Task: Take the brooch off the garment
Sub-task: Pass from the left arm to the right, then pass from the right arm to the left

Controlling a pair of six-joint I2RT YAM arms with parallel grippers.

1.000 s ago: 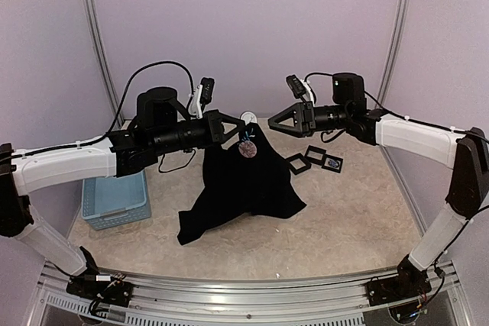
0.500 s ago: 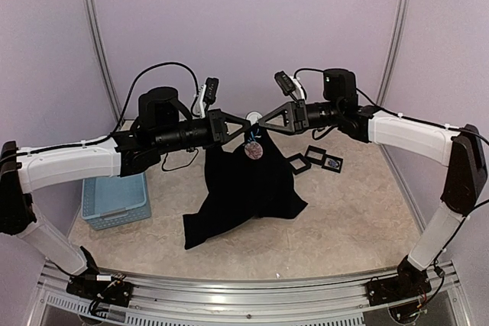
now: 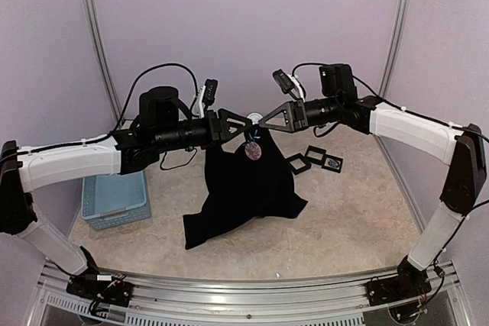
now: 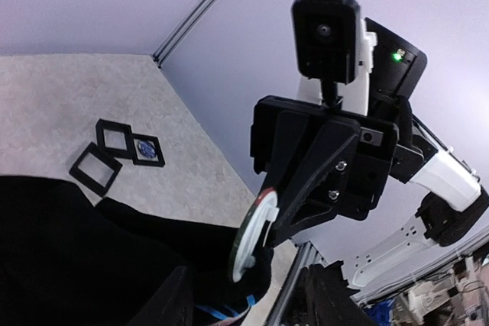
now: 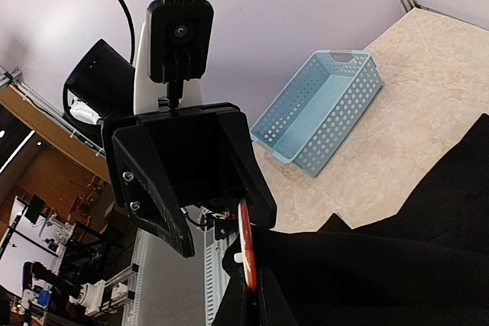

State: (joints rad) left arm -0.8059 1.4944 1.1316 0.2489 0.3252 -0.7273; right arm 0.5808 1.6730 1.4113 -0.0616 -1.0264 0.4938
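Right fingers (image 4: 309,177) clamped on brooch's white disc (image 4: 246,238); left fingers (image 5: 153,196) spread, empty. Cloth limp, light; brooch (image 3: 250,150) small, likely rigid: pinch its rim.

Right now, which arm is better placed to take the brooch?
Probably the right: left gripper open and free near the brooch; right gripper clamped on the brooch's white disc.

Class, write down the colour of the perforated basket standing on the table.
The basket is light blue, clearest in the right wrist view.
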